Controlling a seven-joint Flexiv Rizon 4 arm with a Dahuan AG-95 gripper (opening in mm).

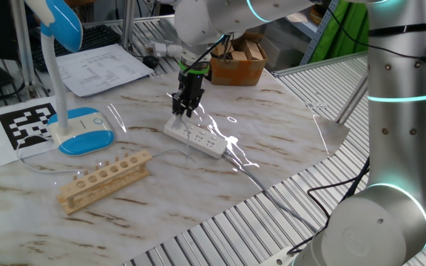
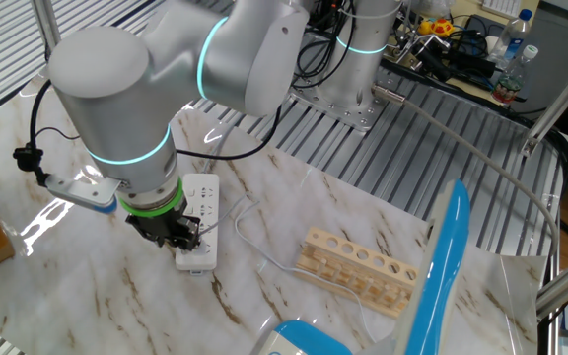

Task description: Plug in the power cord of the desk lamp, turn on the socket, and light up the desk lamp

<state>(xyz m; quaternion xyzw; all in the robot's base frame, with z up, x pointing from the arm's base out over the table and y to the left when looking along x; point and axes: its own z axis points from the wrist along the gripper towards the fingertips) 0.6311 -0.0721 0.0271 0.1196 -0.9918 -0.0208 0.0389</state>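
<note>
The desk lamp stands at the left with its blue-topped base (image 1: 83, 131) and blue head (image 1: 61, 22); in the other fixed view its head (image 2: 442, 266) fills the foreground. The white socket (image 1: 198, 137) (image 2: 200, 197) lies mid-table. My gripper (image 1: 183, 111) (image 2: 180, 237) points straight down over one end of the socket, its black fingers apart and close to the strip's top. I see a white plug between them. The thin power cord (image 2: 240, 229) curls on the table between the socket and the wooden rack; its plug end is at the socket's end, just under the gripper.
A wooden rack (image 1: 106, 179) (image 2: 358, 268) with round holes lies near the front edge. A cardboard box (image 1: 239, 63) and loose papers (image 1: 102, 66) sit at the back. A black-and-white marker sheet (image 1: 28, 122) lies left of the lamp base.
</note>
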